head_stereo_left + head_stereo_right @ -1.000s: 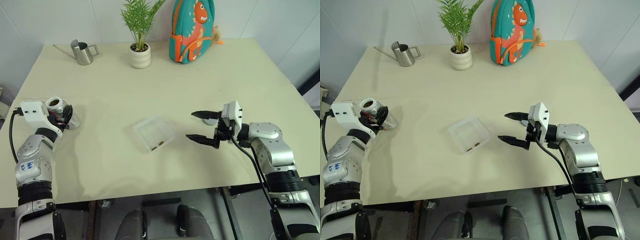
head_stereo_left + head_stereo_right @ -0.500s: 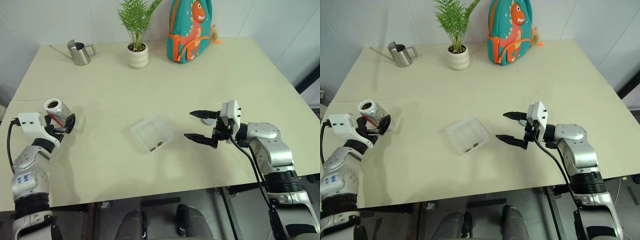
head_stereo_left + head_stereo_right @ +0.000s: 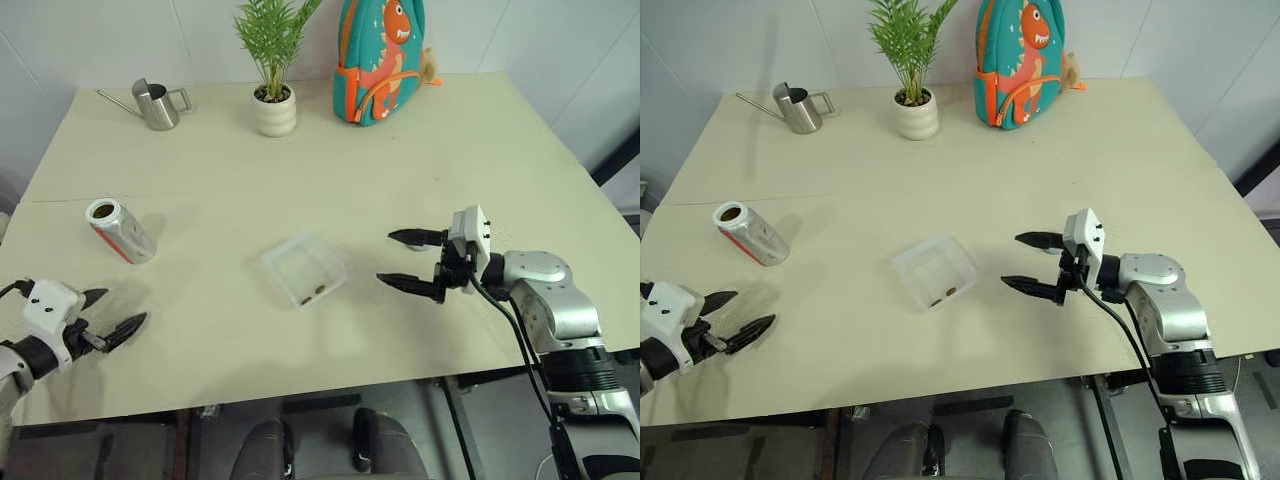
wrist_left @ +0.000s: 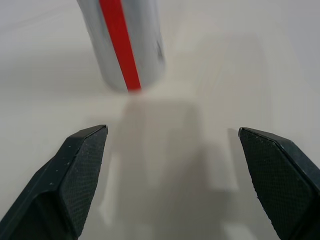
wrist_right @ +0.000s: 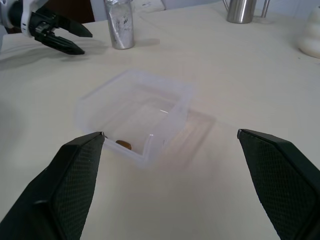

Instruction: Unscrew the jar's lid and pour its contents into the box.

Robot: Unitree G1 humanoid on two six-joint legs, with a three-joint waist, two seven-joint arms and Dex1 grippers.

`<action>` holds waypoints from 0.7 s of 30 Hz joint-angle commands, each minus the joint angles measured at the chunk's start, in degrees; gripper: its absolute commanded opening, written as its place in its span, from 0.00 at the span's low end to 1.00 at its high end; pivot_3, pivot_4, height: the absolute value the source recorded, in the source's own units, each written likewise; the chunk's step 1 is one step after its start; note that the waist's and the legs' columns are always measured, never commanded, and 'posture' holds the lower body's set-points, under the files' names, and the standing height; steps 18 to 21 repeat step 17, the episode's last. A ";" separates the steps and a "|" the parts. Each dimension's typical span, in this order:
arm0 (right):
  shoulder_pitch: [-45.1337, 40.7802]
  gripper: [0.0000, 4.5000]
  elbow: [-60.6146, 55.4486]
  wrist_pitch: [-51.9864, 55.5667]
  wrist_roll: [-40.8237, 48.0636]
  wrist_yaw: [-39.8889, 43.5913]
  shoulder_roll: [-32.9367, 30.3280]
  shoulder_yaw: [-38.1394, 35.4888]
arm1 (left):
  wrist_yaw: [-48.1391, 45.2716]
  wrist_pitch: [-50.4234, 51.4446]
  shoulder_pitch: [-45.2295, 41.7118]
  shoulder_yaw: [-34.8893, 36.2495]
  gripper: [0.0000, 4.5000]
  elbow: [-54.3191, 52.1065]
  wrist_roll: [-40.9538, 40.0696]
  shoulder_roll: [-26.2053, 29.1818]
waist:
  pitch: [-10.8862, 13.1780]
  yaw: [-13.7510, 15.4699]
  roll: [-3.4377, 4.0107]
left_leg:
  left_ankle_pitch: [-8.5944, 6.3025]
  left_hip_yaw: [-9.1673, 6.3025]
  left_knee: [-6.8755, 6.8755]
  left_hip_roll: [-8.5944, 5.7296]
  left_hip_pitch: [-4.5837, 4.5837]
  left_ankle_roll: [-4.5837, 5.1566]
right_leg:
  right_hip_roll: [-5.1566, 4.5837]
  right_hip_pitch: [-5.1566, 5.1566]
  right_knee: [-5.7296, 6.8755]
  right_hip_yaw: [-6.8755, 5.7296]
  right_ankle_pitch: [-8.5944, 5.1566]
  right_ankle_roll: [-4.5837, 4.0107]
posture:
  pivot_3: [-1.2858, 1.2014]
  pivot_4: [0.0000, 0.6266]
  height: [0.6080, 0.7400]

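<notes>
Both grippers, left (image 3: pixel 112 312) and right (image 3: pixel 408 260), hover level, seemingly empty.

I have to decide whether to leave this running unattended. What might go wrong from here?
The jar stands open-topped and free near the left gripper, whose fingers are open; a careless sweep of that arm could tip it. The box, light clear plastic with the contents inside, sits just ahead of the open right gripper; a push forward might shove it and scatter the pieces.
</notes>
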 commanded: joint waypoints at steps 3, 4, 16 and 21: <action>-1.57 1.00 3.97 -4.02 -0.69 3.10 -2.91 -1.74 | -4.12 0.74 -5.43 -5.95 1.00 -21.09 -4.09 -0.08 | 0.02 0.91 0.04 | -0.21 -0.02 0.05 0.11 -0.05 -0.31 | -0.03 -0.01 -0.04 -0.02 0.02 -0.09 | 0.52 0.24 1.00; -2.12 1.00 5.46 -4.63 -0.87 3.32 -2.98 -1.89 | -3.42 1.06 -7.94 -7.81 1.00 -21.73 -3.55 -0.87 | 0.02 1.01 0.06 | -0.21 -0.02 0.05 0.08 -0.05 -0.31 | -0.02 0.00 -0.03 -0.02 0.02 -0.09 | 0.52 0.24 1.00; -1.21 1.00 5.19 -5.90 -1.39 -0.05 -3.30 -3.87 | -6.29 4.86 -18.11 -13.78 1.00 -20.53 -4.08 -2.11 | -0.03 -0.91 0.14 | -0.03 0.54 0.06 0.41 0.14 -0.06 | 0.52 -0.05 -0.01 0.07 0.05 -0.14 | 0.52 0.24 1.00; -1.21 1.00 5.05 -5.78 -1.55 -0.34 -3.22 -3.90 | -6.38 5.02 -18.29 -13.62 1.00 -20.46 -4.17 -2.05 | -0.03 -0.91 0.14 | -0.03 0.54 0.07 0.40 0.13 -0.06 | 0.52 -0.06 -0.01 0.08 0.05 -0.14 | 0.52 0.24 1.00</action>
